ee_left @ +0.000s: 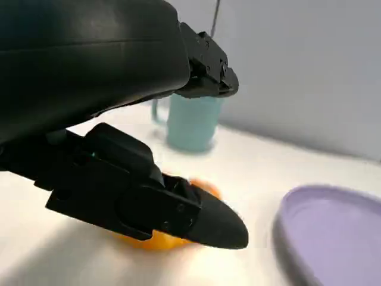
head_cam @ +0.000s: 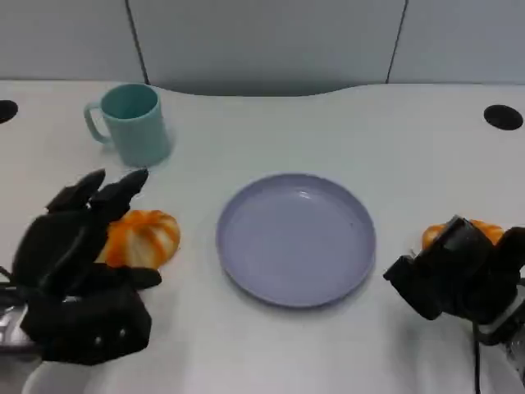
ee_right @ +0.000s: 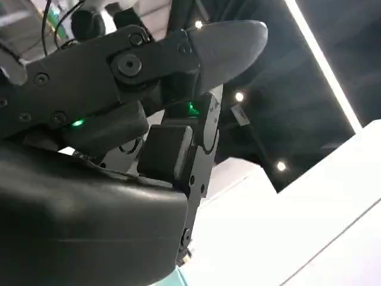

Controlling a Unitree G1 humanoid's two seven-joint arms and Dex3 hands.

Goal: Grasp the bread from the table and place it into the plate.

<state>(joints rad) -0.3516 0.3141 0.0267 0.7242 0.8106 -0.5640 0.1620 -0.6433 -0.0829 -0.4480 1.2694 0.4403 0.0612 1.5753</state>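
Two orange-white bread rolls: one [head_cam: 146, 238] between left hand [head_cam: 78, 275] spread fingers, ungrasped; other [head_cam: 459, 231] beyond clenched right hand [head_cam: 459, 275]. Round lavender plate [head_cam: 296, 239] between. Left wrist view: teal mug [ee_left: 193, 122] past fingertips.

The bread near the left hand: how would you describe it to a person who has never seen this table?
Start at the plate in the middle of the table. On its left, below the mug, lies an orange and white bread, right beside the left hand. Another orange piece lies right of the plate.
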